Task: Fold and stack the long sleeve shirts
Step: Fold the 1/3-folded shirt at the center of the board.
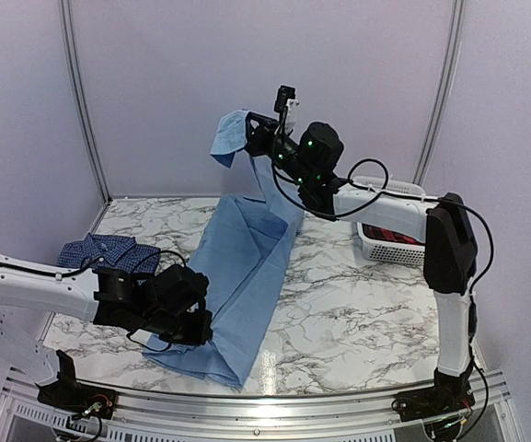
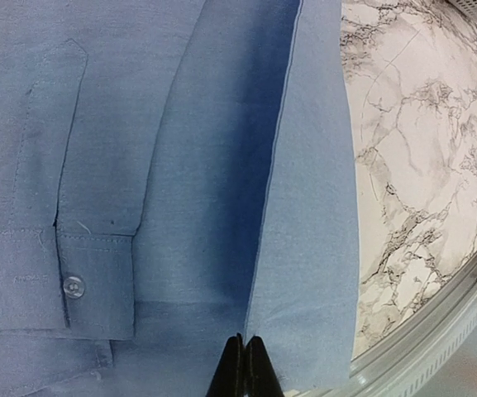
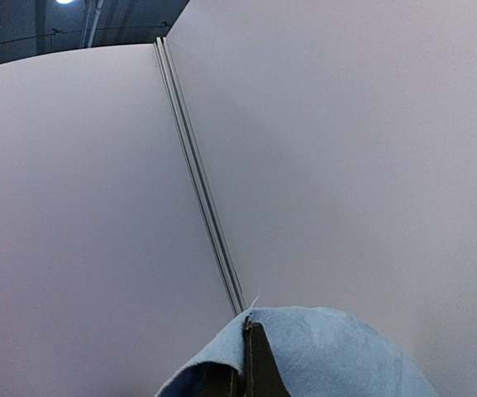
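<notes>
The light blue shirt lies stretched over the marble table from the near left to the far middle. My right gripper is shut on its far end and holds it high above the table; the cloth drapes over the fingertips. My left gripper is shut on the shirt's near edge, low at the table; a buttoned cuff lies to its left. The dark blue checked shirt lies folded at the left of the table.
A white basket with red and dark cloth stands at the right rear. The table's metal front edge runs just near the left gripper. Grey panel walls close the back.
</notes>
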`<action>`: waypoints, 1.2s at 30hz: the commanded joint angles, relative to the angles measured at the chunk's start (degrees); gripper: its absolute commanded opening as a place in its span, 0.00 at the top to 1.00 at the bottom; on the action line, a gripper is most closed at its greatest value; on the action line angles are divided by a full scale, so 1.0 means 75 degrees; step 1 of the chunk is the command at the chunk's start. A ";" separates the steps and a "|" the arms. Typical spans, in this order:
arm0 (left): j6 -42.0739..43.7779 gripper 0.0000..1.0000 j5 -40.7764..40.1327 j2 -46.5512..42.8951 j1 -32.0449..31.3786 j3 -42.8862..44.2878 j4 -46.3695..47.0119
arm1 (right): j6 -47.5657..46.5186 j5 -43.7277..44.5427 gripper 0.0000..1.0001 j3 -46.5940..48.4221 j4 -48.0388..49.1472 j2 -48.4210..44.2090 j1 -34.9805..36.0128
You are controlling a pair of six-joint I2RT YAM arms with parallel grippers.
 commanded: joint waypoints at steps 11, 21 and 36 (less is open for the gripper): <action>-0.0427 1.00 -0.0089 -0.0717 -0.0087 -0.0693 -0.0803 | 0.0510 0.0195 1.00 0.0759 0.1376 0.1013 0.0116; -0.0851 1.00 -0.0413 -0.0967 -0.0197 -0.0799 -0.1170 | 0.0560 -0.0035 1.00 0.0734 0.1468 0.0996 0.0238; -0.0764 1.00 -0.0508 0.0479 -0.0194 -0.0850 -0.1196 | 0.0412 0.1504 1.00 -0.2439 0.0612 -0.0189 0.0257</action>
